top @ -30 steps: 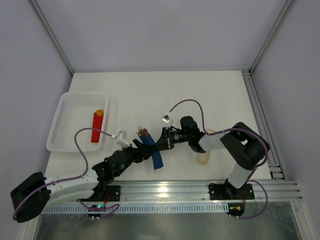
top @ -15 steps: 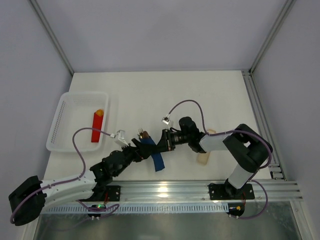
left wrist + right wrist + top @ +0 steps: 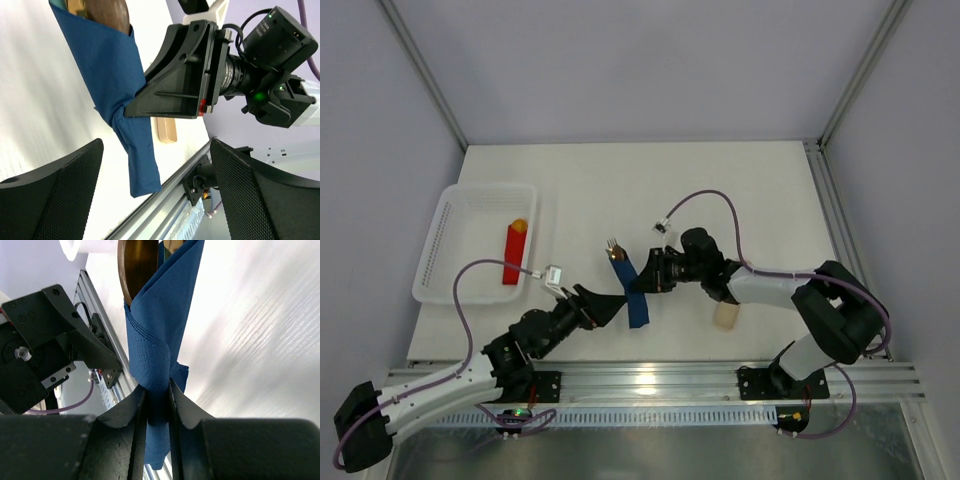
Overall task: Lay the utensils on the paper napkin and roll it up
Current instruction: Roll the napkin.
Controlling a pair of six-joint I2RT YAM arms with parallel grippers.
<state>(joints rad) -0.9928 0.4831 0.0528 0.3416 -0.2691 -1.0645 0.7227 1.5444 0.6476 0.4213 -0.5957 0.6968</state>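
Near the worktop's left edge: white basket, red block inside, not in play.

Left arm lies low and long from the near-left corner, reaching right. Left end effector spread wide, holding nothing, just beside the roll's lower end.

Mid-worktop, toward the near edge: the paper napkin, wrapped into a narrow roll around the utensils, whose heads stick out the far end.

Right arm folded, forearm reaching left. Right end effector pinching the roll near its middle. Beige bar beside that forearm, on its near side.

Judgement: roll looks loose below the pinch. To finish well, hold the pinch firm, tuck the free tail, lay the roll flat before letting go.
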